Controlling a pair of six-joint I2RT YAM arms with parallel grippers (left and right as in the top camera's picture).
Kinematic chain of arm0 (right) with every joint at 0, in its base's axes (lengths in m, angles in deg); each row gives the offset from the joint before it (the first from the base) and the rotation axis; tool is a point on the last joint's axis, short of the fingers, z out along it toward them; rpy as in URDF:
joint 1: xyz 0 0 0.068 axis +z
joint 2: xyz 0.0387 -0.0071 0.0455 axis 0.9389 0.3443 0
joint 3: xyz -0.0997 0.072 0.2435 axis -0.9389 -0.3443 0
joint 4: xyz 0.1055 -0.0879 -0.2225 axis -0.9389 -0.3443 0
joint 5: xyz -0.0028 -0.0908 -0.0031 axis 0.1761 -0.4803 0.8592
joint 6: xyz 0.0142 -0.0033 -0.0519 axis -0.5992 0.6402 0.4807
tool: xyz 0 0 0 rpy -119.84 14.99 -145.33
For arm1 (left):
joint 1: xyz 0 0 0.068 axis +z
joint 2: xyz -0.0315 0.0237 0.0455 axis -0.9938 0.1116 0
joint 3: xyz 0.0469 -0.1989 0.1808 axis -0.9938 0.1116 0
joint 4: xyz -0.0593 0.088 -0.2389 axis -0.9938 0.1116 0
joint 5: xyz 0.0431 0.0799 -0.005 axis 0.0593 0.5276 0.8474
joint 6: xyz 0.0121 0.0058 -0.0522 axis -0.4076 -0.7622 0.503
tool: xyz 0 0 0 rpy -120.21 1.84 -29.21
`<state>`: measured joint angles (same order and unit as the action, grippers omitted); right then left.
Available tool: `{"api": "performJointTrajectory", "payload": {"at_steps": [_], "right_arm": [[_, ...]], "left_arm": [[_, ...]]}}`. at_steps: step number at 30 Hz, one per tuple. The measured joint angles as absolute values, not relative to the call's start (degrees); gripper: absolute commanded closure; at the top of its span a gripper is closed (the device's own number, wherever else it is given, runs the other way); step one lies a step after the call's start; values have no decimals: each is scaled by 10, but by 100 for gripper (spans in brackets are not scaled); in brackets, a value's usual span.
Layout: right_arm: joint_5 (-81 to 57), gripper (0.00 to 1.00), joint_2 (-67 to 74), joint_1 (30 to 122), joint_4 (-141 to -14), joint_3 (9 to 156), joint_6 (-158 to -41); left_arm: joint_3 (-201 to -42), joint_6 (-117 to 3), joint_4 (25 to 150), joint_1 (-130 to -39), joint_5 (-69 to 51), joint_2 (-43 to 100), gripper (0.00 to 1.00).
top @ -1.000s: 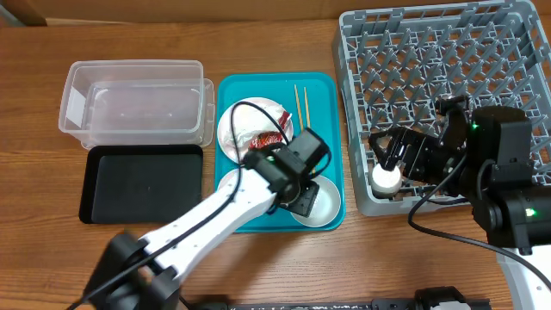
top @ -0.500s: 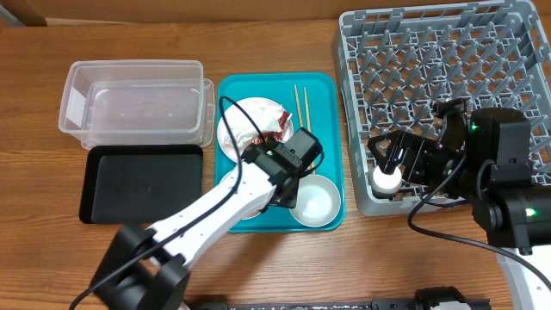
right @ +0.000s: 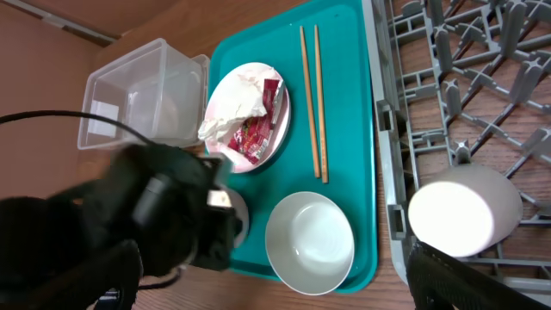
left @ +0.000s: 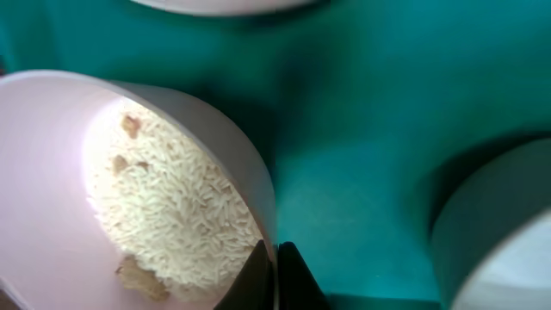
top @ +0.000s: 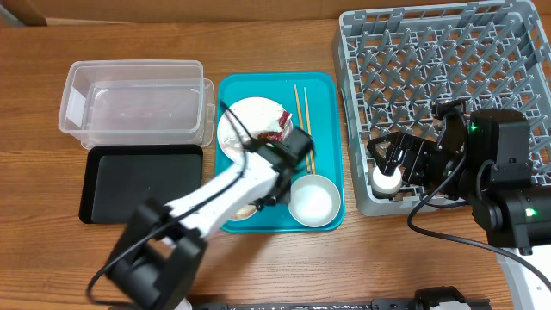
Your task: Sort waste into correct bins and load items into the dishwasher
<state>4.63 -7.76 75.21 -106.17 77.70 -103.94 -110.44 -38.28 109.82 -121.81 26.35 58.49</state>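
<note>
My left gripper [left: 275,267] is shut on the rim of the pale pink bowl [left: 43,172], one finger inside and one outside. White rice [left: 172,198] lies in the bowl. From overhead the left gripper [top: 263,191] and arm cover most of this bowl [top: 244,212] on the teal tray [top: 331,129]. An empty whitish bowl [top: 314,200] sits beside it. The plate [top: 245,120] holds a napkin [right: 234,108] and a red packet [top: 272,134]. Chopsticks [top: 302,116] lie to the plate's right. My right gripper [top: 392,168] stands open by the white cup [top: 385,179] in the grey rack [top: 448,77].
A clear plastic tub [top: 133,99] stands left of the teal tray, with a black tray [top: 142,181] in front of it. The rack's upright pegs fill the right side. Bare wooden table [top: 362,258] runs along the front.
My left gripper has shifted left off the empty bowl and closed on the rice bowl's rim. The right arm and the cup have not moved.
</note>
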Motion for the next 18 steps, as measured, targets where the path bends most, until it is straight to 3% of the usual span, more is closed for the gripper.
{"api": "performJointTrajectory", "payload": {"at_steps": [10,15,18], "right_arm": [[45,0,-78,752,-1062,777,-1039],[45,0,-78,752,-1061,777,-1038],[44,0,-78,752,-1060,777,-1038]], "left_arm": [[-1105,-478,1115,-985,95,379,96],[-1105,-584,1143,-830,-47,389,96],[-1105,-686,1177,-715,-195,428,96]]}}
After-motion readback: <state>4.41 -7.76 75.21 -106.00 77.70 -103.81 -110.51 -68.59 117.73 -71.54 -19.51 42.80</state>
